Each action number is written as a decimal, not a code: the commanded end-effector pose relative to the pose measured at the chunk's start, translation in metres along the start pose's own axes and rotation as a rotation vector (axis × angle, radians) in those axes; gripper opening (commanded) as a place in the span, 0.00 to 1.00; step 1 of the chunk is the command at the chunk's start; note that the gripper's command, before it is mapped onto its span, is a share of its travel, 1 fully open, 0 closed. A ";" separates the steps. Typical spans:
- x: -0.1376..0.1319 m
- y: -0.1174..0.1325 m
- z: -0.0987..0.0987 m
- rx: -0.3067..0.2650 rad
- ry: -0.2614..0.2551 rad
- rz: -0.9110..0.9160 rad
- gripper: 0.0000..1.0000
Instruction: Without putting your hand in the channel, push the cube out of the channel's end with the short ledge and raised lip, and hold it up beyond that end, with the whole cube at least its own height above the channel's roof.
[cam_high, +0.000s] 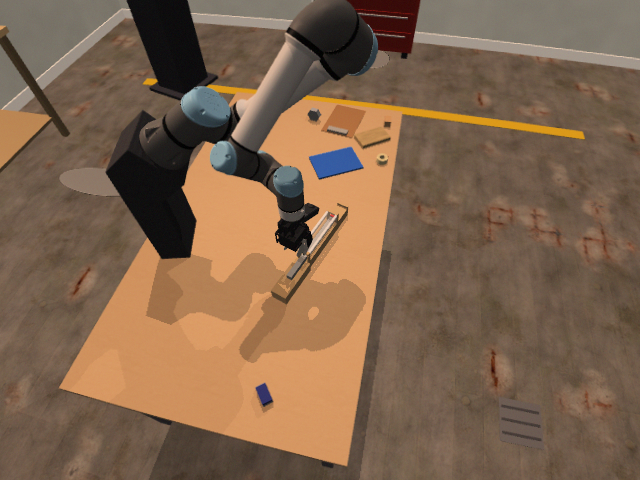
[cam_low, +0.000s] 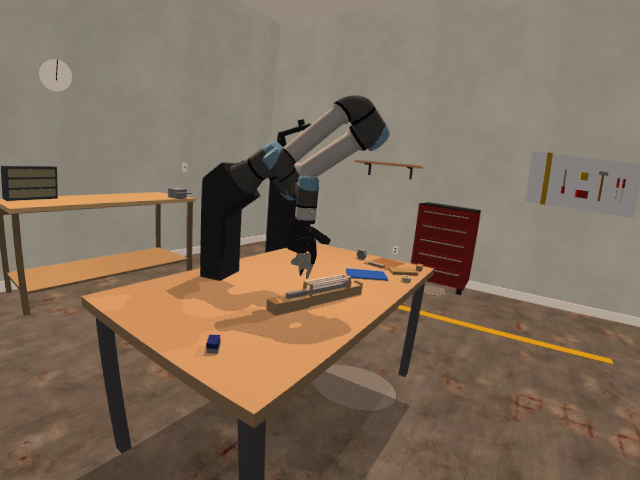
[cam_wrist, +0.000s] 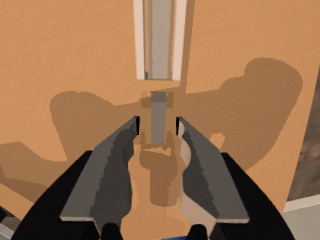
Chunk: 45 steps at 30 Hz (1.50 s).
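A long tan channel (cam_high: 281, 293) (cam_low: 320, 299) (cam_wrist: 139, 40) with a pale see-through roof lies at an angle on the table's right half. A small red cube (cam_high: 331, 213) shows through the roof near the far end, which has a raised lip. A grey rod (cam_high: 294, 269) (cam_low: 295, 293) (cam_wrist: 159, 105) lies on the open near end and points into the channel. My gripper (cam_high: 301, 251) (cam_low: 306, 269) (cam_wrist: 157, 117) hangs a little above the rod and points down. Its fingers stand partly apart, wider than the rod, with gaps on both sides and nothing between them.
A blue pad (cam_high: 336, 162) (cam_low: 366, 273), a brown board (cam_high: 344, 119), a wood block (cam_high: 372, 136), a small ring (cam_high: 382, 158) and a dark nut-like piece (cam_high: 313, 114) lie at the table's far end. A small blue block (cam_high: 264, 393) (cam_low: 212, 342) lies near the front edge. The robot's black pedestal (cam_high: 155, 206) stands to the left.
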<state>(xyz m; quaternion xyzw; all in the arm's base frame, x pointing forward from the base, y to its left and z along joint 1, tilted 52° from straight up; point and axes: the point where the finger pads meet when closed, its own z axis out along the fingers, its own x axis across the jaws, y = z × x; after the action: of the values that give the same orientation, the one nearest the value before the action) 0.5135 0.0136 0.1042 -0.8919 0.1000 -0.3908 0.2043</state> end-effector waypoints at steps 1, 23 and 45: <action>0.000 0.000 0.000 0.000 0.001 0.000 0.22; -0.001 0.092 0.000 0.000 0.001 0.000 0.00; 0.000 0.093 0.040 0.000 0.001 0.000 0.00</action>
<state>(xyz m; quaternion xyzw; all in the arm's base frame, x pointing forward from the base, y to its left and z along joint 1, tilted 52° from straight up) 0.5332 -0.0603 0.0442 -0.8923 0.0990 -0.3896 0.2054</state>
